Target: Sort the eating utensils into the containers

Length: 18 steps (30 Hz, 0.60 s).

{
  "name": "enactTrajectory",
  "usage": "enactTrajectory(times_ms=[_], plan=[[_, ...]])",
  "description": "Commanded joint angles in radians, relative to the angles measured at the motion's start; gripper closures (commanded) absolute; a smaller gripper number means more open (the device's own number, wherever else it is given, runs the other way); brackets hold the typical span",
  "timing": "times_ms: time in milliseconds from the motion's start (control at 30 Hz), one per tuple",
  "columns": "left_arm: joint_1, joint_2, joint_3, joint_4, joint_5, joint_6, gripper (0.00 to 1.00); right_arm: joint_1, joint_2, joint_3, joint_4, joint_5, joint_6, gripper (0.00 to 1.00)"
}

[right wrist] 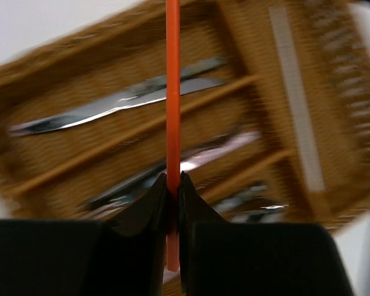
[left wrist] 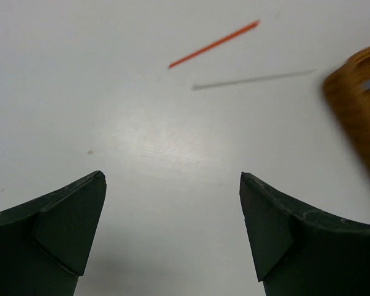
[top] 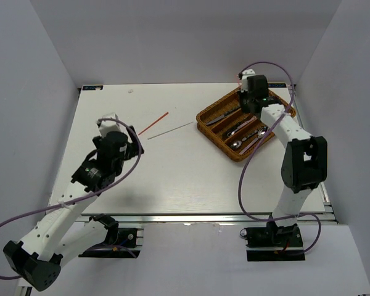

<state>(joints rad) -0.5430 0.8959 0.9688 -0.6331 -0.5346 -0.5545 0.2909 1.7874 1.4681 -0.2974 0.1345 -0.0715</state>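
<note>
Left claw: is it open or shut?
Open. The left claw has its two fingers far apart in its wrist view, with only bare table between them.

Robot lab cell, white table [top: 172, 179], plain grey walls [top: 172, 37]

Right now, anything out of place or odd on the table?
Two strays: a red-orange chopstick and a pale chopstick lie loose on the table left of the wicker tray, outside any compartment. The right end effector grips a third chopstick over the tray. Nothing looks spilled or damaged.
</note>
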Motion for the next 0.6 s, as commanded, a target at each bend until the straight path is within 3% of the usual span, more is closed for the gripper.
enactTrajectory(times_ms=[0, 200, 300, 567], plan=[[-0.002, -0.043, -0.151, -0.022, -0.052, 0.079, 0.02, -0.070, 0.085, 0.110, -0.111, 0.144, -0.296, 1.00], [-0.002, -0.092, -0.157, -0.007, -0.033, 0.093, 0.02, -0.110, 0.125, -0.020, 0.259, 0.307, -0.582, 1.00], [-0.002, -0.080, -0.165, 0.012, 0.013, 0.103, 0.02, -0.139, 0.237, 0.078, 0.253, 0.372, -0.648, 1.00], [-0.003, -0.080, -0.166, 0.010, 0.025, 0.102, 0.02, -0.206, 0.362, 0.143, 0.244, 0.298, -0.729, 1.00]])
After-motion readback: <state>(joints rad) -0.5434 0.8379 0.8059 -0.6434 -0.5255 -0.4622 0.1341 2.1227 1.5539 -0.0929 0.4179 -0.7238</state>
